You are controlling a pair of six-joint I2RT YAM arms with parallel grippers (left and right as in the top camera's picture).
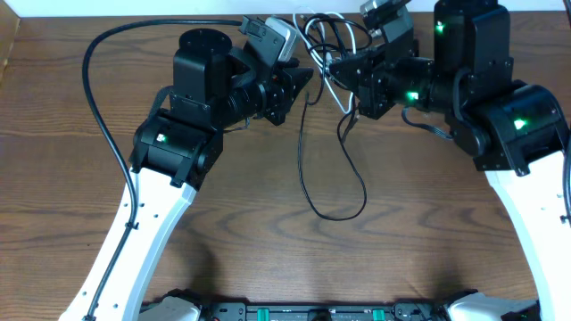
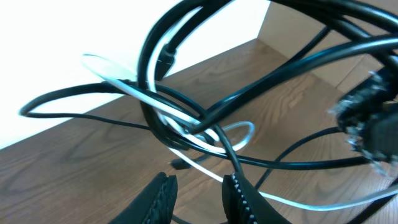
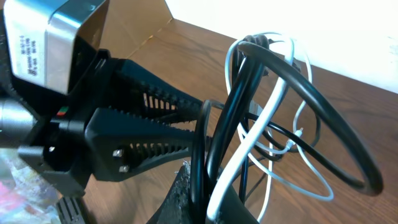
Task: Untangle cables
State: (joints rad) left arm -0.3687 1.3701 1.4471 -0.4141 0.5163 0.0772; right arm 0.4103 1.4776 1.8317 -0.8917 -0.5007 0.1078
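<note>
a knot of black and white cables [image 2: 193, 127] hangs above the far edge of the table [image 1: 268, 250], one long loop trailing onto the wood, pinched between the pressed-together fingers of the right gripper [image 3: 199, 186], probably to anchor it while the left gripper [image 2: 199, 193], jaws slightly spread and gripping nothing, works at the strands.

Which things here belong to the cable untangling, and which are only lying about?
Belong to the job: tangle of thin black and white cords; left gripper, open; right gripper, shut on that tangle.
Only there: thick black robot cable; brown wooden table.
</note>
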